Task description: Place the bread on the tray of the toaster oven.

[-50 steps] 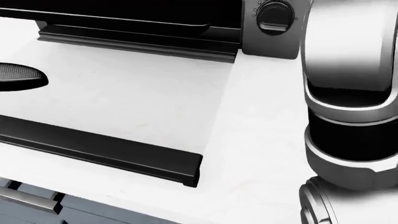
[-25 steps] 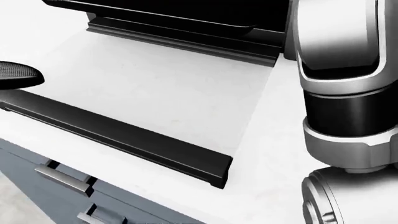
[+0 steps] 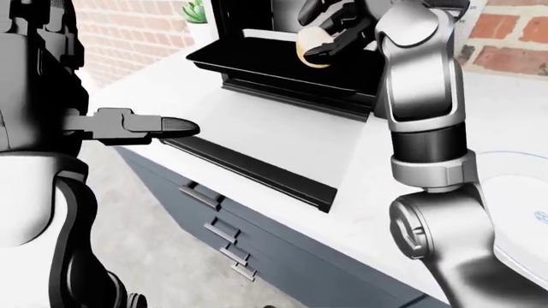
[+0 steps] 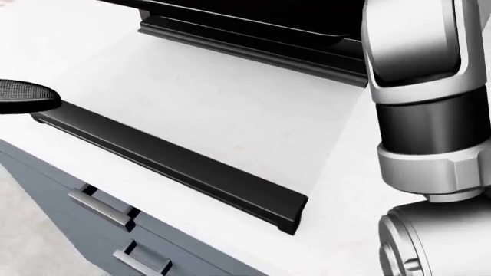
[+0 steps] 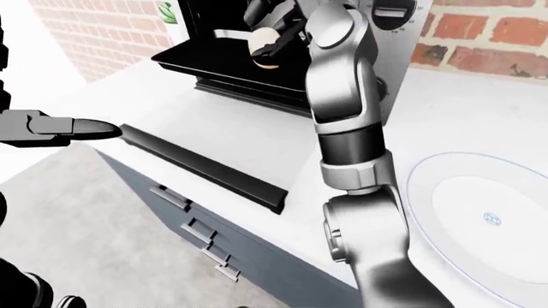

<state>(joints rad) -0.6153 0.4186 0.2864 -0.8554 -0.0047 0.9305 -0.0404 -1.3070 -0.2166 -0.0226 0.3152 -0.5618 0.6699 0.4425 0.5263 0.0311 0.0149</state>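
Far left in the left-eye view, the robot's left hand [image 3: 141,125] juts level over the counter edge, its dark fingertip [image 3: 175,126] pointing toward the view's right; nothing is in it, though whether its fingers are spread or drawn together cannot be told from these angles. Below it, gray drawers [image 3: 218,224] with metal handles run under the white counter [image 3: 282,138]. Just right of that hand, a long black bar [image 3: 248,170], the handle edge of the oven's dropped door, crosses the counter slantwise; the pale door panel beyond it lies flat and leads up to the dark mouth of the toaster oven [image 5: 390,38]. Green leaves of a plant [image 3: 196,10] show at the top, against a red brick wall [image 3: 128,32]. Inside the oven mouth sits a black tray [image 3: 257,61], and just above its right part the right hand [image 3: 329,32] grips the bread [image 3: 313,48], a pale oval piece, dark fingers closed around it; whether the bread touches the tray cannot be told. The silver right arm [image 3: 424,109] rises through the right of every view. At far right in the right-eye view, a round white plate [image 5: 480,218] lies on the counter, near the arm.
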